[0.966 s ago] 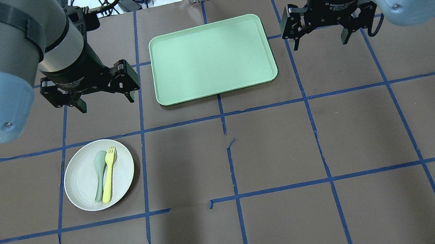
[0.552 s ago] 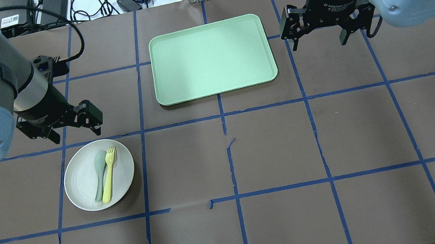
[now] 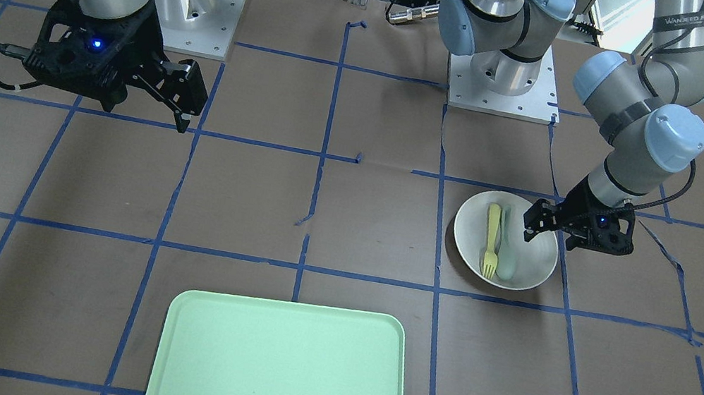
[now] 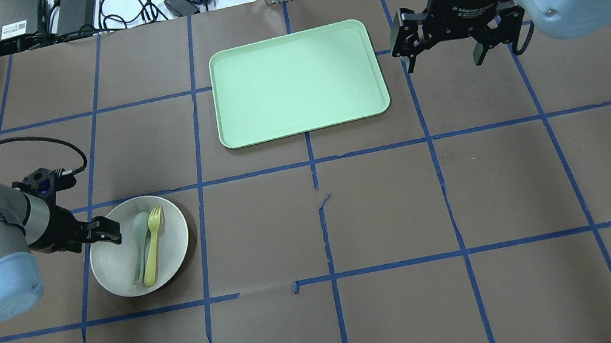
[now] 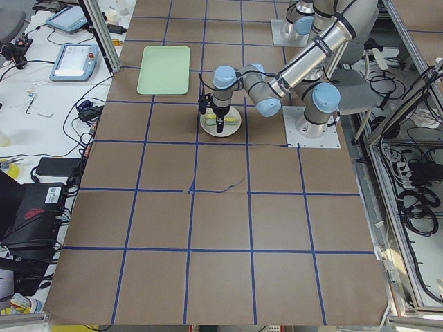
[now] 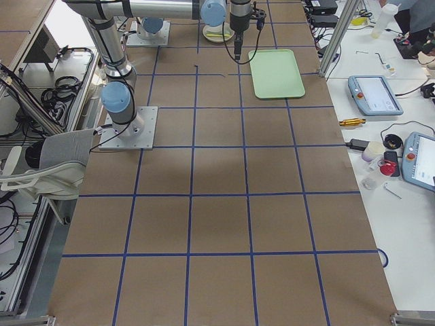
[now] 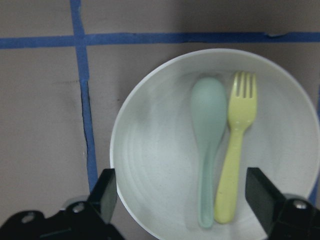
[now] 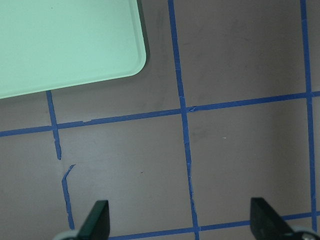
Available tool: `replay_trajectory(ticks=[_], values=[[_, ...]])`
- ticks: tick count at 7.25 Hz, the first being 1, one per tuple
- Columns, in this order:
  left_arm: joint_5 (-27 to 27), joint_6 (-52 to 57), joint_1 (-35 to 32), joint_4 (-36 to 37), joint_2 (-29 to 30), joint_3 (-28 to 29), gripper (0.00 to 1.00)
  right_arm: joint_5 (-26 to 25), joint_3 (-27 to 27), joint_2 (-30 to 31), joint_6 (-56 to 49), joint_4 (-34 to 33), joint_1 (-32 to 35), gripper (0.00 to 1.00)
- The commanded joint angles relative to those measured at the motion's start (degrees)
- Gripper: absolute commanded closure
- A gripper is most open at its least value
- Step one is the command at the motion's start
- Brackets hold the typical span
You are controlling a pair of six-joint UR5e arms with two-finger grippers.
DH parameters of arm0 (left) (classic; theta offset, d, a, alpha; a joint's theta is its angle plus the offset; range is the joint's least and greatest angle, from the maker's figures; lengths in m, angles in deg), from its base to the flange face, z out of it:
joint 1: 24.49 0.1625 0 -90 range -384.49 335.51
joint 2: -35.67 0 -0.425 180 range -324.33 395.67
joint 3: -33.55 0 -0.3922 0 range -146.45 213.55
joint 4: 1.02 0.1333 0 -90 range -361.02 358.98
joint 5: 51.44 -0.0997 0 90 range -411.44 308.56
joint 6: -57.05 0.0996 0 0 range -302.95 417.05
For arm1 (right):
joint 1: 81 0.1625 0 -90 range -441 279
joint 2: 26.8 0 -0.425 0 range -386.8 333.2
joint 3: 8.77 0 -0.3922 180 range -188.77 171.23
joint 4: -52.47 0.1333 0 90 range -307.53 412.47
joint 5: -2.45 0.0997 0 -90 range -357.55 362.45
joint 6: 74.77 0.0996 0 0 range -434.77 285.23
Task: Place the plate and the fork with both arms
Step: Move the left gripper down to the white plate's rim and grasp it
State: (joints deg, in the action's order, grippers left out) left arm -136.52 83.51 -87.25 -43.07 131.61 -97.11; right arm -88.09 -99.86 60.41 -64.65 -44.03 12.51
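The off-white plate [image 4: 112, 269] lies on the table's left half, with the pale-yellow fork [image 4: 152, 246] and a grey-green spoon [image 4: 138, 242] side by side in it. My left gripper [image 4: 92, 237] is open and low at the plate's left rim. In the left wrist view its fingertips [image 7: 106, 192] straddle the near part of the plate [image 7: 155, 165], with the fork [image 7: 235, 150] right of the spoon [image 7: 207, 130]. My right gripper [image 4: 443, 54] is open and empty, hanging right of the tray. From the front I see the plate [image 3: 534, 264], fork [image 3: 493, 239] and left gripper [image 3: 549, 239].
The mint-green tray [image 4: 297, 82] lies at the far middle of the table; its corner shows in the right wrist view [image 8: 65, 45]. Blue tape lines grid the brown table cover [image 4: 385, 208]. Cables and gear lie beyond the far edge.
My left arm has swung from beside the tray toward me and dropped down to the plate's left rim. The right gripper has barely shifted. The plate, fork and spoon have not moved.
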Motion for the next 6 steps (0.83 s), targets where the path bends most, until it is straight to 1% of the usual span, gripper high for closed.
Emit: replay_trajectory(ticks=[1,2,3,6], values=[[0.44,2.02,3.51,2.84,2.14,-1.79,0.4,0.09,0.04,-0.02,-0.01,0.0,0.0,0.0],[0.44,1.24,3.43,2.76,2.57,-1.44,0.72,0.09,0.04,-0.02,-0.01,0.0,0.0,0.0],[0.61,1.06,3.43,2.76,2.58,-1.18,1.0,0.01,0.04,-0.02,-0.01,0.0,0.0,0.0],[1.31,1.06,3.43,2.41,2.14,-1.0,1.0,0.01,0.04,-0.02,-0.01,0.0,0.0,0.0]])
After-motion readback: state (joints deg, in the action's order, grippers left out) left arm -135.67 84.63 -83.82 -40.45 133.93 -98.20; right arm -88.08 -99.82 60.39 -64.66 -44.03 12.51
